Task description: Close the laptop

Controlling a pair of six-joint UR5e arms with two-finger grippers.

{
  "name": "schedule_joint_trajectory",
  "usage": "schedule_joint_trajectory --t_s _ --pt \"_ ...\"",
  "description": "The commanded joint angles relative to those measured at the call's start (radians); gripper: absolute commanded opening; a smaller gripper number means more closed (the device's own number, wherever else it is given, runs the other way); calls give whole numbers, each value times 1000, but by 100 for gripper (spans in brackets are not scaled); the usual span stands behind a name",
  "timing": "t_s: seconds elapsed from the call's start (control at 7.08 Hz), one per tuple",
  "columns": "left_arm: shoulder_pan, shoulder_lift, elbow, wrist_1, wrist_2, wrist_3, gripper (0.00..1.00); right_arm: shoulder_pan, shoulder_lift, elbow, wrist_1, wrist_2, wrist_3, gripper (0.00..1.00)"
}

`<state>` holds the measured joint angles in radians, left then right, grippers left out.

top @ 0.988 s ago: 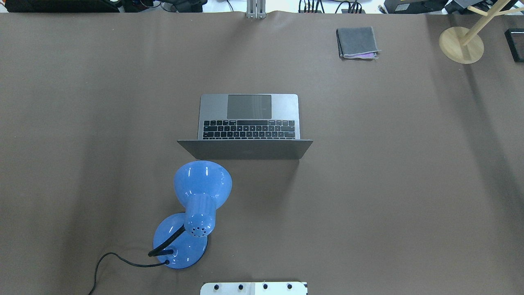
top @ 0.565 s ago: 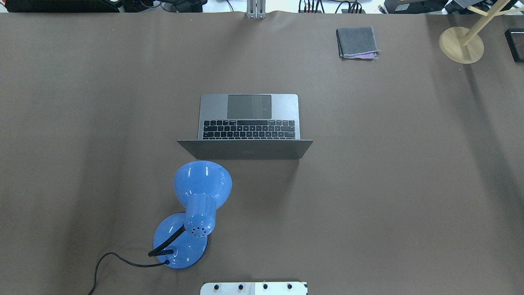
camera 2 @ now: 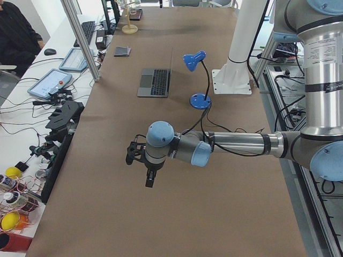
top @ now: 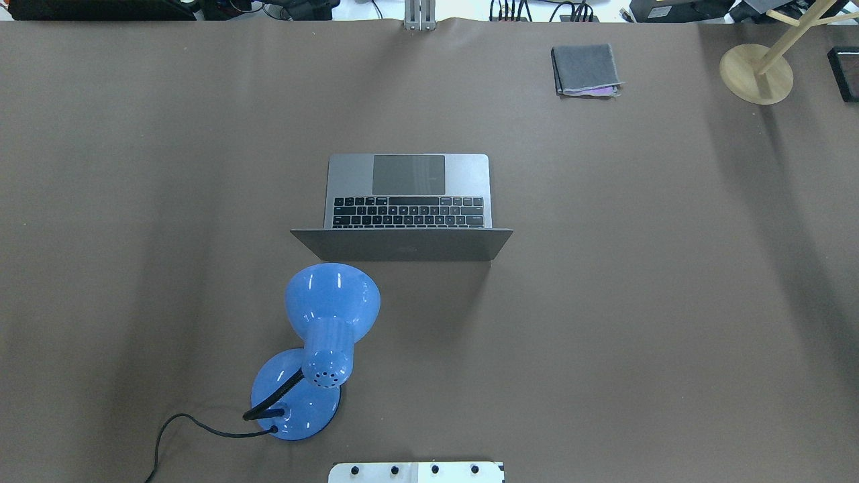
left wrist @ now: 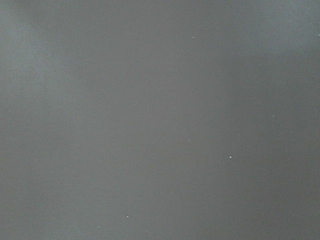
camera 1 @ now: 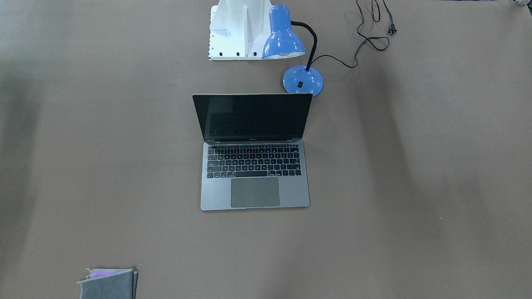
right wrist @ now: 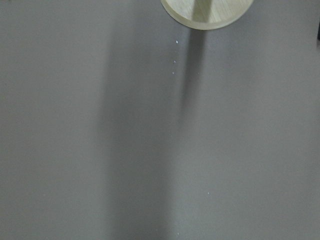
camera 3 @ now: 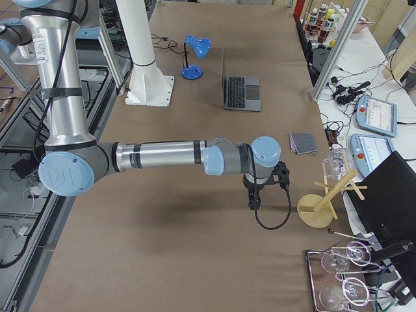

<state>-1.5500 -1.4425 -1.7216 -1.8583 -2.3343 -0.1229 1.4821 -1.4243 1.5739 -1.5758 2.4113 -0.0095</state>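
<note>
Jaws of the left gripper [camera 2: 149, 183] and right gripper [camera 3: 253, 205] are showing only in side views, so I cannot tell their state; the laptop [top: 409, 194] is sitting open mid-table, well apart from both, its lid standing near the blue lamp [top: 330, 312].

Table [top: 671, 302] is carrying one laptop [top: 409, 191], one blue desk lamp [top: 332, 298] with one cord [top: 168, 426], one folded grey cloth [top: 585, 69], one round-based wooden stand [top: 745, 77].

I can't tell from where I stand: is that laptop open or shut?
Open. The laptop has its dark screen standing up, keyboard and trackpad exposed.
</note>
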Motion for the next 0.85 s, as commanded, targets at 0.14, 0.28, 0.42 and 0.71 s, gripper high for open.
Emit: schedule_joint_trajectory --t_s 0.14,0.28,0.42,0.71 --pt "66 -166 -12 8 -29 -215 98 -61 126 30 6 41 246 100" --pt "167 -218 -15 5 -34 -347 98 -109 142 85 6 105 349 100" --pt "254 -258 -29 2 -30 -479 98 -174 140 151 6 106 461 100" --pt "426 -291 -100 -1 -20 -691 98 -268 122 198 70 111 588 99"
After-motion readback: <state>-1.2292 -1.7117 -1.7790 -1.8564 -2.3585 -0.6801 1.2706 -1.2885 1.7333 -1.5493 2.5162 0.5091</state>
